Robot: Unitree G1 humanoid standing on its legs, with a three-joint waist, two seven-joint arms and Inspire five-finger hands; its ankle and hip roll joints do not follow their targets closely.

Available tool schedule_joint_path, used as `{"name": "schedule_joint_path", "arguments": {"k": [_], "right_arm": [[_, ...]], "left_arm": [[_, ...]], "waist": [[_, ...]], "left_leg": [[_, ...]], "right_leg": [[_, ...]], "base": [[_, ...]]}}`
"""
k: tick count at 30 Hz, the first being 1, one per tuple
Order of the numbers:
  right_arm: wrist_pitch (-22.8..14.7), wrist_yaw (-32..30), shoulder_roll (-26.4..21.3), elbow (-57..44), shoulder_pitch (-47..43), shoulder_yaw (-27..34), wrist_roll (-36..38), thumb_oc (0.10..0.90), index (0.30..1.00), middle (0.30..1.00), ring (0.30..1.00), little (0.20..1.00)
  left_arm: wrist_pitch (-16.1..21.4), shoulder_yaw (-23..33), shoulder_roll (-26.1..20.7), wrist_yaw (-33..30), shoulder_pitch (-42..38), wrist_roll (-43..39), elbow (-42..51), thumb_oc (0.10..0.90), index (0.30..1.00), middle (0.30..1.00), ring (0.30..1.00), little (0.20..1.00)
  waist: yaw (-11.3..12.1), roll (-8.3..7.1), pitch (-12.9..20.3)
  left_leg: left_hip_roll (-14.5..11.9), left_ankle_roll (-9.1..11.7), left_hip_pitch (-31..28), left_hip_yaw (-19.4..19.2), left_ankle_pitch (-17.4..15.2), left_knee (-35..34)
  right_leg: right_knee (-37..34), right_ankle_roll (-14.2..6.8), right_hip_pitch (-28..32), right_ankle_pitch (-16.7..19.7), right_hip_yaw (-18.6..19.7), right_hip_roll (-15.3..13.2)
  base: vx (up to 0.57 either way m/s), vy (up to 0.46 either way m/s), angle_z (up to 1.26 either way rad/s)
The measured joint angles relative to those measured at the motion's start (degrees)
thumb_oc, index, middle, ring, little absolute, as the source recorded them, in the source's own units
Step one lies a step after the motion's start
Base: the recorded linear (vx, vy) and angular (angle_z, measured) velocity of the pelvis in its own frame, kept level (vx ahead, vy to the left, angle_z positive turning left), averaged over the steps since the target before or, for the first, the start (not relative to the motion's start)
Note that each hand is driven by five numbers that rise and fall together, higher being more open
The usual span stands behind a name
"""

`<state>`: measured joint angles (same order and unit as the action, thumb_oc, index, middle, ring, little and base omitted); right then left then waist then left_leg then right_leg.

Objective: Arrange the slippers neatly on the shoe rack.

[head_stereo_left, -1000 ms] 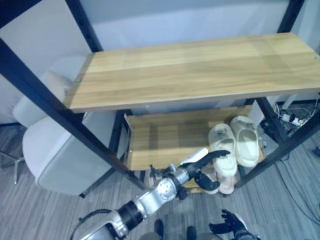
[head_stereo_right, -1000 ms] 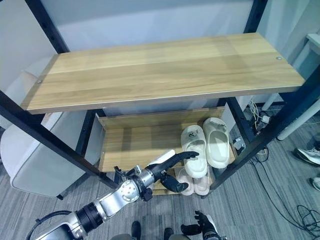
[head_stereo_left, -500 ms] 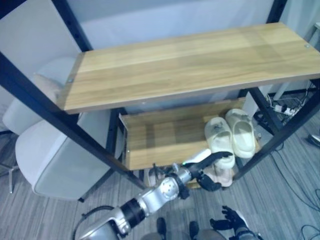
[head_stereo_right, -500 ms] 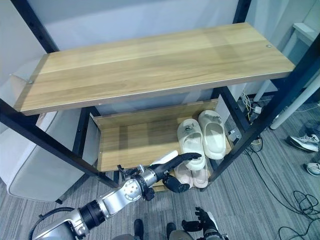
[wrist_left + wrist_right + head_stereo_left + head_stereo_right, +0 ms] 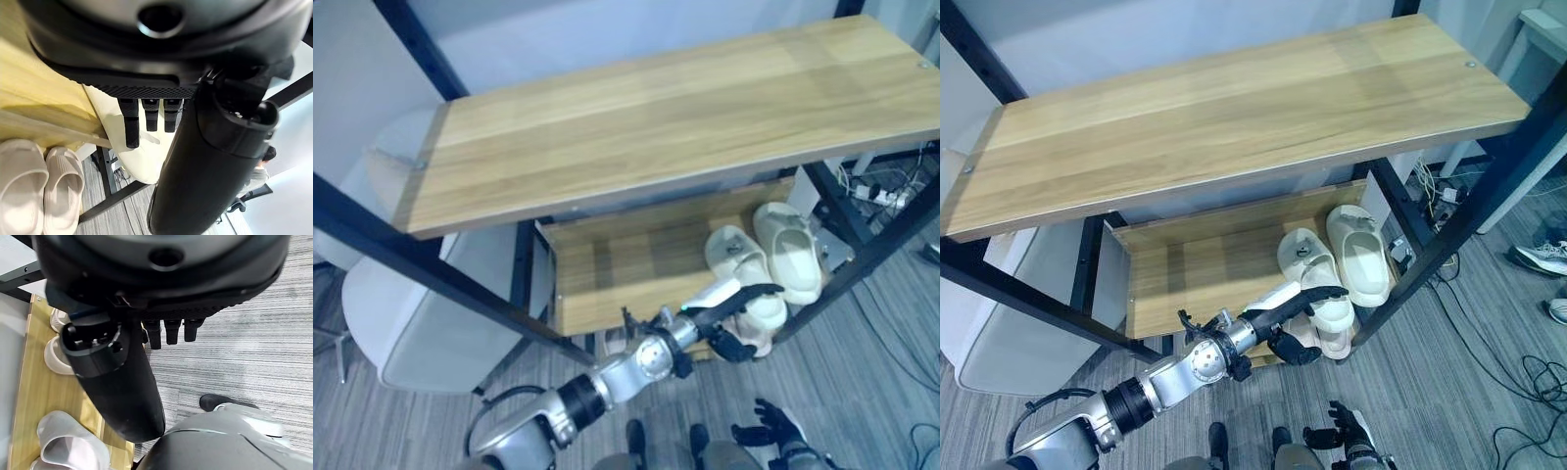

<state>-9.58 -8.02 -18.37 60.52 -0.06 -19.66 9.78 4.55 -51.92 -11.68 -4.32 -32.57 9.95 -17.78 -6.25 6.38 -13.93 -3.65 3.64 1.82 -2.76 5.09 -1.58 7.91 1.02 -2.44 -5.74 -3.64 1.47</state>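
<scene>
Left hand [image 5: 1301, 313] farther over cream slipper [image 5: 1317, 284], fingers straight, heel partly hidden.

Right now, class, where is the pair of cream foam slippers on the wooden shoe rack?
In the left eye view the cream foam slippers sit side by side at the right end of the rack's lower wooden shelf, with the left robot hand reaching to the nearer one's heel.

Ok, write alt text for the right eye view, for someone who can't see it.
The robot's left hand reaches to the heel of a cream slipper on the lower shelf of a wooden shoe rack, thumb over its toe. A second cream slipper lies beside it, and a pinkish pair sits on the level below. The top shelf is bare.
</scene>
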Motion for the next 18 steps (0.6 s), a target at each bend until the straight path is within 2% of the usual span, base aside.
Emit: {"name": "schedule_joint_path", "arguments": {"k": [7,18], "right_arm": [[0.0,-0.3,-0.1,0.0,0.0,0.0,0.0,0.800,0.900,0.900,0.900,0.900],[0.0,-0.7,0.0,0.0,-0.6,-0.6,0.0,0.800,0.900,0.900,0.900,0.900]], "left_arm": [[0.6,0.0,0.0,-1.8,-3.3,4.0,0.0,0.800,0.900,0.900,0.900,0.900],[0.7,0.0,-0.2,-2.6,-5.4,6.1,0.0,0.800,0.900,0.900,0.900,0.900]], "waist": [[-0.4,-0.06,0.1],[-1.6,-0.13,0.2]], "left_leg": [[0.0,-0.2,-0.3,0.0,0.2,-0.7],[0.1,-0.7,-0.1,-0.1,0.5,-2.8]], "right_leg": [[-0.9,0.1,0.9,0.7,0.0,0.1],[-3.6,-0.4,0.6,2.2,0.1,0.1]], "base": [[0.05,0.010,-0.01],[0.02,0.021,-0.02]]}}
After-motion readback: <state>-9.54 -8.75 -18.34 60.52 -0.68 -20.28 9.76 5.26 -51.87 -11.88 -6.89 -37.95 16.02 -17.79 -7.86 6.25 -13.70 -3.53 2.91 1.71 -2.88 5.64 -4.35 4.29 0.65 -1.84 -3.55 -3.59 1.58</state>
